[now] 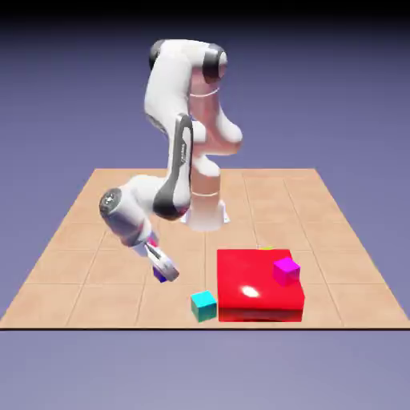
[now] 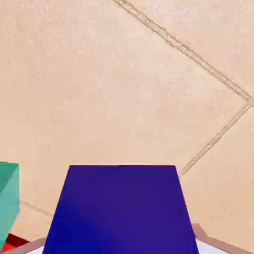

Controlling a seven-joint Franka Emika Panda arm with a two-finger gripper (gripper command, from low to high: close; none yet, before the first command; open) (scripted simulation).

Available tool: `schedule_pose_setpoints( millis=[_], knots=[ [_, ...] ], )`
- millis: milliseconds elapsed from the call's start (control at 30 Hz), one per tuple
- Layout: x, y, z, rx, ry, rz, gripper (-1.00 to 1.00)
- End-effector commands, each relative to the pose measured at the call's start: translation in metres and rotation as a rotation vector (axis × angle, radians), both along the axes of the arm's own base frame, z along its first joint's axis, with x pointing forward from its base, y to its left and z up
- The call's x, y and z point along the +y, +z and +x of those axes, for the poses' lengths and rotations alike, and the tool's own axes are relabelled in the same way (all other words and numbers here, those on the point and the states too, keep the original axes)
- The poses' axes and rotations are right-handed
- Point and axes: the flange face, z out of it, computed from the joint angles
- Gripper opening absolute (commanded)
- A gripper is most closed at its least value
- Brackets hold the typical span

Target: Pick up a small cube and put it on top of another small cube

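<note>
A white robot arm bends low over a tan tiled worktop (image 1: 80, 240), its claw (image 1: 164, 271) angled down toward the near left. The claw is closed tight on a small dark blue cube (image 2: 121, 211), which fills the lower middle of the hand view between the fingers. In the exterior view the cube sits at the claw's tip, low over the tiles. A small cyan cube (image 1: 203, 305) rests nearby to its right, just beside a flat red block (image 1: 256, 292). A small magenta cube (image 1: 286, 271) sits on the red block.
</note>
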Motion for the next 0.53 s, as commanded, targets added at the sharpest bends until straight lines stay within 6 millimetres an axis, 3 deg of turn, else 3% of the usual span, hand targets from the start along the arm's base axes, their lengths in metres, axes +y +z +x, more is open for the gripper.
schedule_pose_setpoints(
  millis=[0,167,233,367,400,433,500],
  knots=[
    [0.008,0.004,0.007,0.002,-0.03,0.0,-1.0],
    [0.049,0.028,0.039,0.007,-0.188,0.022,-1.0],
    [0.053,0.03,0.041,0.008,-0.203,0.025,-1.0],
    [0.076,-0.033,0.034,0.008,-0.203,0.025,-1.0],
    [0.076,-0.033,0.034,0.008,-0.203,0.025,1.0],
    [0.076,-0.033,0.034,0.008,-0.203,0.025,1.0],
    [0.063,0.002,0.04,0.007,-0.203,0.026,1.0]
  ],
)
